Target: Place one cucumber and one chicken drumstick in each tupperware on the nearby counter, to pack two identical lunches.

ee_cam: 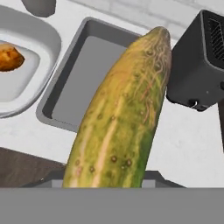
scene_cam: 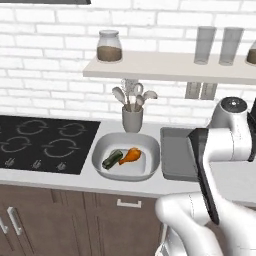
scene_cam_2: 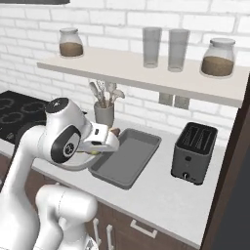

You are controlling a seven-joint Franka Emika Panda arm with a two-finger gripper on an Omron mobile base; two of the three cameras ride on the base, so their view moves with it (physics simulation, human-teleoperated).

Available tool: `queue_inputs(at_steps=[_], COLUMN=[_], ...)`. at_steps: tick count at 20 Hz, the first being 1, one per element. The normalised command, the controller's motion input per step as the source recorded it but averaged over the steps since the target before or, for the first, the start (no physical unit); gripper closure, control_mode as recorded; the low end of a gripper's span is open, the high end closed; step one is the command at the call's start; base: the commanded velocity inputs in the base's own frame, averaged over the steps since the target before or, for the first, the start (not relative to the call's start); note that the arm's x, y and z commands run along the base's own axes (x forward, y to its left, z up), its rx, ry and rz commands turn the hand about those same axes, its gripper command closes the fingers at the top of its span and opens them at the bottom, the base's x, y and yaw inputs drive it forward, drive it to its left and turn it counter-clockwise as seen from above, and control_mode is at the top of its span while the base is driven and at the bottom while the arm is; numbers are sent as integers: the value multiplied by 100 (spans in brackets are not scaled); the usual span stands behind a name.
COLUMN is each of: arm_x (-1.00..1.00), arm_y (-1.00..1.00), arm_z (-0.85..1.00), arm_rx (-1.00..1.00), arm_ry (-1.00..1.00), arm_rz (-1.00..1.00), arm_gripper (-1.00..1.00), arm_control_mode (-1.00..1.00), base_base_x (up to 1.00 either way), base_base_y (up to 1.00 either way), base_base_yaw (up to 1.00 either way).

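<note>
Hand view, lower centre: gripper [ee_cam: 109, 181] clamped on the paler yellow-green cucumber [ee_cam: 124, 113], fingertips hidden behind it, so the width of the gap cannot be read — only that the load is held. Runs from the bottom middle up toward the upper right of the frame, tip reaching across the edge of the black toaster [ee_cam: 199, 65]. Behind it, upper left of centre, the dark grey rectangular tray [ee_cam: 70, 83], bare inside, resting on the pale counter [ee_cam: 183, 153]. At the far left edge, the white rounded basin [ee_cam: 41, 52] with the orange drumstick [ee_cam: 8, 57] inside. Left base view, centre: same basin, already holding the dark green cucumber [scene_cam: 112, 159] just beside that drumstick — that lunch looks packed. Judged step: carry the held piece over the tray and set it down. Best done by centring over the tray floor first, well clear of the flat rim, then turning the long axis along the tray's length so neither end perches on a wall. Lower until near the floor before letting go — a round stub dropped from height may roll. Keep wide of the toaster on the right while swinging across.
</note>
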Motion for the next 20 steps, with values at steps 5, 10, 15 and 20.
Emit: queue_inputs(at_steps=[5, 10, 15, 20], arm_x=[100, 100, 94, 39], arm_y=[-2, -6, -27, -5], arm_z=[-100, -96, -50, -4], arm_rx=[10, 14, 1, 0], arm_ry=[30, 24, 3, 1], arm_rz=[0, 0, 0, 0], arm_gripper=[100, 100, -100, -100], arm_control_mode=[-100, -100, -100, -100], base_base_x=[0, 0, 0, 0], base_base_y=[0, 0, 0, 0], base_base_yaw=[0, 0, 0, 0])
